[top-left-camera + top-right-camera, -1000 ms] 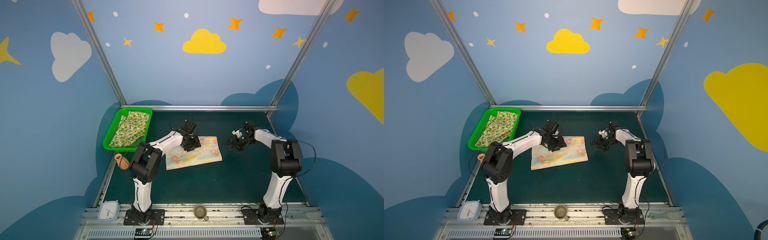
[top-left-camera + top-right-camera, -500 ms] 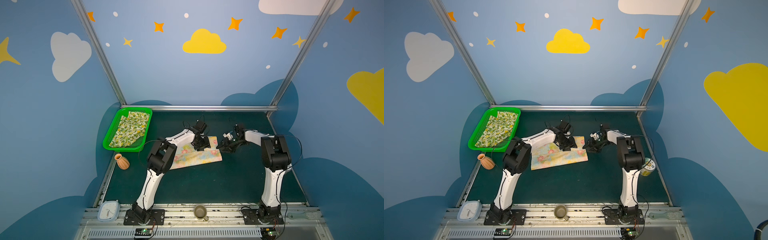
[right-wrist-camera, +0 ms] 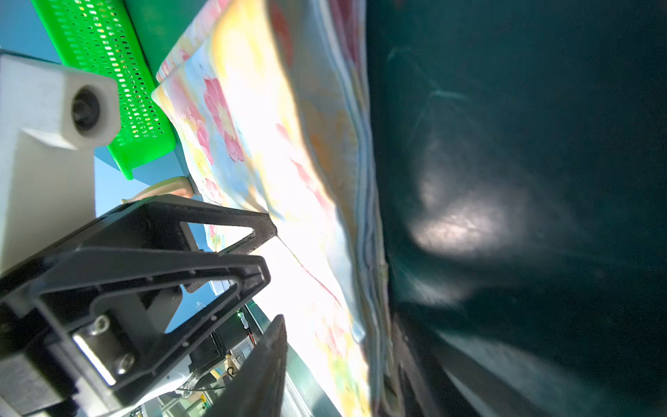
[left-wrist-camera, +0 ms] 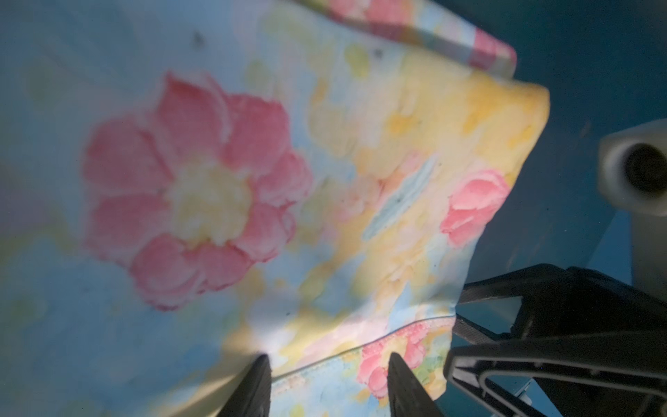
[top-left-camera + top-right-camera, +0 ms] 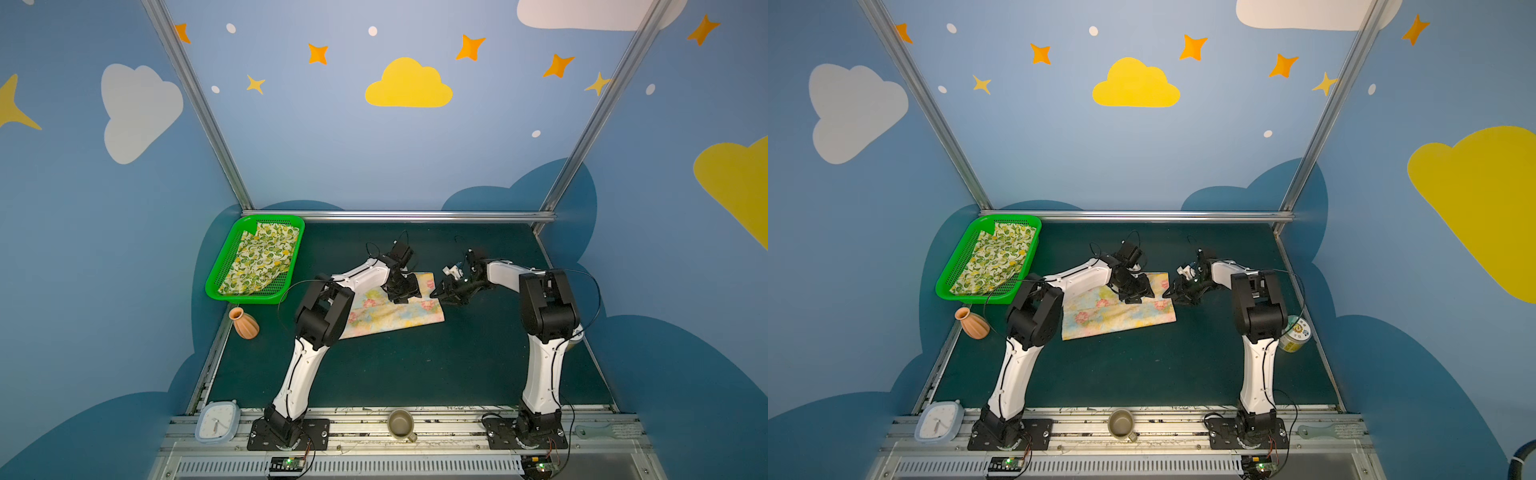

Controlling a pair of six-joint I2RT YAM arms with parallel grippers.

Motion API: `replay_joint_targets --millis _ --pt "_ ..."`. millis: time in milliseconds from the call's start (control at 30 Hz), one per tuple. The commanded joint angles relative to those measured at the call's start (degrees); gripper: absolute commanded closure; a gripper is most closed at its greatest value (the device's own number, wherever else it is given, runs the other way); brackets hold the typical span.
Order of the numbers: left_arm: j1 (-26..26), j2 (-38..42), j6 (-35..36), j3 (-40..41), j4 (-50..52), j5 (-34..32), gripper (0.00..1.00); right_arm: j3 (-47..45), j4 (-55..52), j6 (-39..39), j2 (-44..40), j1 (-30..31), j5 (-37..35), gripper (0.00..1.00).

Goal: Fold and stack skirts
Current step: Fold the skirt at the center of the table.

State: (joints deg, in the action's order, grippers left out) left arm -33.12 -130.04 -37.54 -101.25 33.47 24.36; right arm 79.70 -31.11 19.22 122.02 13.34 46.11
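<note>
The floral skirt [image 5: 390,318] [image 5: 1117,318] lies flat mid-table, pale yellow with pink flowers. My left gripper [image 5: 402,291] [image 4: 328,382] is low over its far right part. It is open, and a folded edge of the cloth runs between its fingertips [image 4: 254,382]. My right gripper [image 5: 439,291] [image 3: 343,361] is at the skirt's right edge [image 3: 364,224]. It is open, with its fingers on either side of the layered hem. The lemon skirt [image 5: 262,264] [image 5: 994,259] lies in the green basket [image 5: 249,297].
A terracotta vase [image 5: 244,323] stands in front of the basket. A clock [image 5: 218,420] and a mug [image 5: 401,424] sit on the front rail. A small can [image 5: 1295,328] stands behind the right arm. The two grippers are close together.
The left gripper has slid right along the floral skirt towards its right edge. The right gripper has moved left to that edge, and its jaws have narrowed a little.
</note>
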Motion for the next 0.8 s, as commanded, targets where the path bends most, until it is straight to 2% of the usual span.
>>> replay_joint_targets --millis 0,767 --pt "0.08 -1.47 -0.29 0.86 1.43 -0.01 0.48 -1.75 0.04 -0.63 2.61 1.19 -2.95 0.53" --pt "-0.1 -0.82 -1.36 2.98 -0.07 -0.46 0.48 -5.0 12.45 8.31 4.99 5.62 -1.13 0.59"
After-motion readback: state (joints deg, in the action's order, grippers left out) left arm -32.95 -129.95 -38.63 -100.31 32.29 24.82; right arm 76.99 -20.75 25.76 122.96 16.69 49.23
